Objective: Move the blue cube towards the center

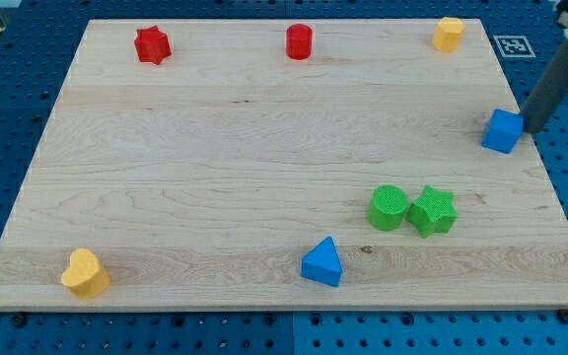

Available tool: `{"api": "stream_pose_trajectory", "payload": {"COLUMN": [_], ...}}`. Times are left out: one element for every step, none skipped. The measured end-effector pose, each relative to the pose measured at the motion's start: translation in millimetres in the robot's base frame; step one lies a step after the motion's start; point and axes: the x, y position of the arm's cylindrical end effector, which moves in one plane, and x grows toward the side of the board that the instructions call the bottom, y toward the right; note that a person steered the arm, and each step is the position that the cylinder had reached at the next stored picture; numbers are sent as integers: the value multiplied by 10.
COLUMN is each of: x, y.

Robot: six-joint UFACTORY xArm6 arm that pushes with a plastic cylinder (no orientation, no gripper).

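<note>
Left of the blue cube [502, 131], toward the worktop [215, 168] middle, nothing's in the way. The cube's parked at the right edge, and the tool's tip [529, 126], a plain rod with nothing to open or close, is set just right of it, presumably for a leftward shove.

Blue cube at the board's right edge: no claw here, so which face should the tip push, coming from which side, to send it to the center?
Push the blue cube on its right face, coming from the view's right. My tip is already beside that face. The cube sits at the wooden board's right edge, so the center lies to its left and slightly lower; contacting a little above mid-face would probably steer it there.
</note>
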Motion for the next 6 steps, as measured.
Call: {"api": "stream_pose_trajectory", "payload": {"x": [24,55,280,280,280,221], "y": [-222,-223,-292,-323,-570,-595]}}
